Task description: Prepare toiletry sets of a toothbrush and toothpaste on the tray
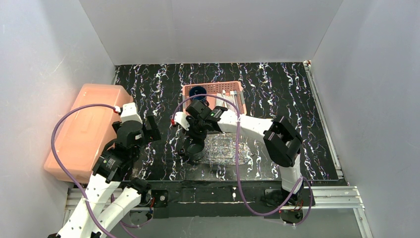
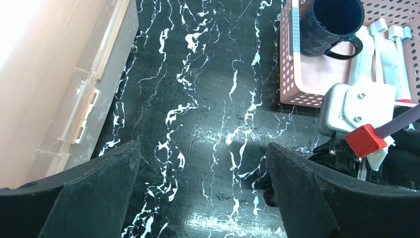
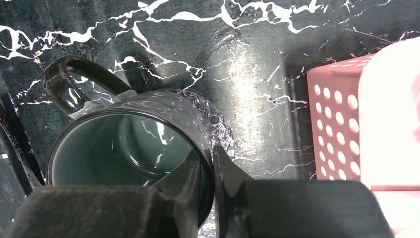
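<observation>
My right gripper [image 1: 196, 140] is shut on the rim of a dark glossy mug [image 1: 194, 149], one finger inside and one outside. In the right wrist view the mug [image 3: 124, 144] is empty, its handle [image 3: 64, 84] points away, and the gripper [image 3: 213, 171] pinches its wall. The mug is over the left end of the clear glittery tray [image 1: 227, 148], whose edge also shows in the right wrist view [image 3: 224, 136]. White toothpaste tubes [image 2: 396, 59] lie in the pink basket [image 2: 287, 64]. I cannot pick out a toothbrush. My left gripper [image 2: 203, 183] is open and empty above the bare mat.
The pink basket [image 1: 214, 88] stands behind the tray with a dark blue mug [image 1: 198, 91] in its left corner. A big salmon box [image 1: 84, 131] lies along the left side. The right arm's wrist [image 2: 356, 106] is close to my left gripper's right finger.
</observation>
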